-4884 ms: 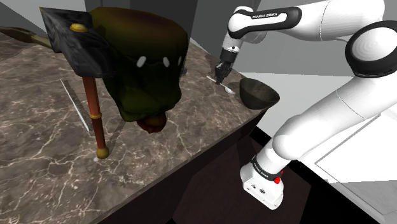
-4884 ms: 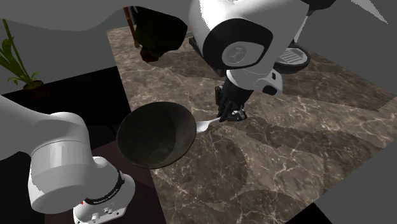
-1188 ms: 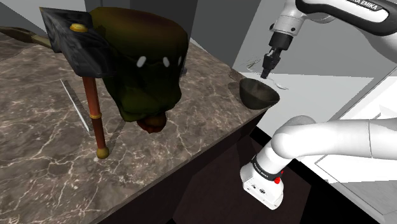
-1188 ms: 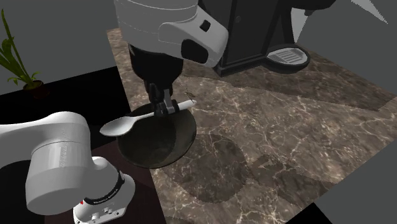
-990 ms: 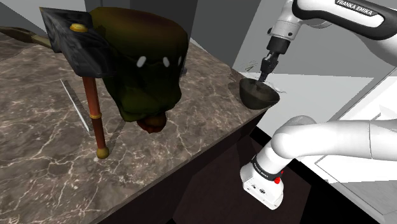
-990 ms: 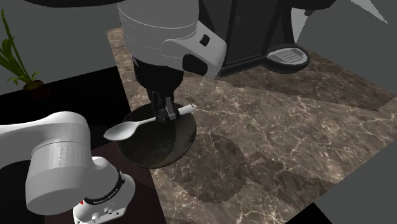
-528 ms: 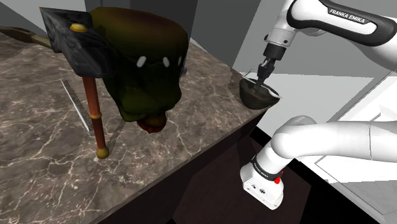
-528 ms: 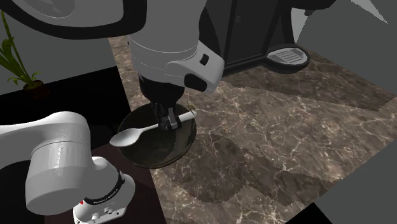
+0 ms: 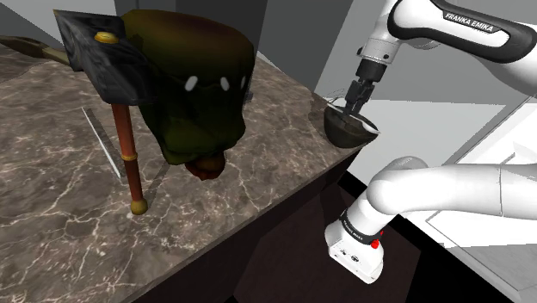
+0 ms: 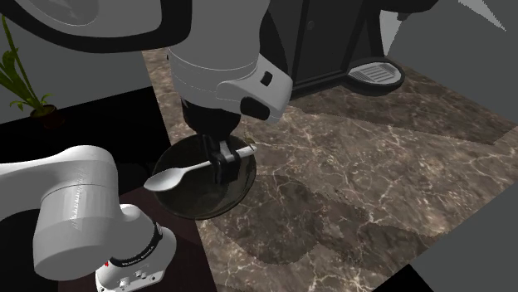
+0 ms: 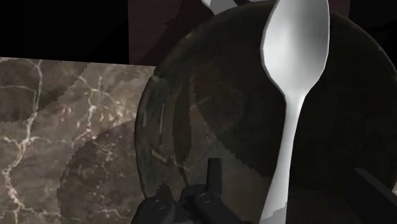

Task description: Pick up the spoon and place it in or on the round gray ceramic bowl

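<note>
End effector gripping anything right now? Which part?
Nothing held. The end effector is open, astride the spoon handle without touching it, over the dark bowl.

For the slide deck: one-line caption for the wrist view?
Open gripper straddles the pale spoon, not touching it, over the dark round bowl on the marble counter.

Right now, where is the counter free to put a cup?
Free: the counter between the bowl and the coffee machine, and the stretch past the hammer toward the shoulder view's bottom. Crowded: the bowl's corner under the gripper and spoon, and beside the dark green lump.
</note>
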### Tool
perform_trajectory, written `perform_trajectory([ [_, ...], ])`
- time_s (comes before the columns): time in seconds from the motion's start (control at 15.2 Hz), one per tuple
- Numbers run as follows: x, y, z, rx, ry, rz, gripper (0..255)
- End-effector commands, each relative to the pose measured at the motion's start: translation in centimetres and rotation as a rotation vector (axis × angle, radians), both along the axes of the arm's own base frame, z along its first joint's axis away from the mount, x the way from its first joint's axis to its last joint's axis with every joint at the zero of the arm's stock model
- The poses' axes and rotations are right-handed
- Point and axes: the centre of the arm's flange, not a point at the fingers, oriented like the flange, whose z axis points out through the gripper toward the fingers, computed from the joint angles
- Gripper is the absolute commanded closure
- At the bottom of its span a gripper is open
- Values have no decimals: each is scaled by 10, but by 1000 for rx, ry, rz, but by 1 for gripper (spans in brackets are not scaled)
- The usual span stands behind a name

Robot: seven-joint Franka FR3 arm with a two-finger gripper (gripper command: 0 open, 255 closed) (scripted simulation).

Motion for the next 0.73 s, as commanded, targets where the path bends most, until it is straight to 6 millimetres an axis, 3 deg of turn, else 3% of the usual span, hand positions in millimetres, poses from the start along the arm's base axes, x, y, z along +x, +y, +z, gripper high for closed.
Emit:
perform_trajectory([
  [0.0, 0, 0, 0, 0, 0, 0, 0],
  [0.13, 0, 0, 0, 0, 0, 0, 0],
  [0.4, 7, -8, 49, 0, 0, 0, 0],
  [0.66, 7, -8, 49, 0, 0, 0, 0],
])
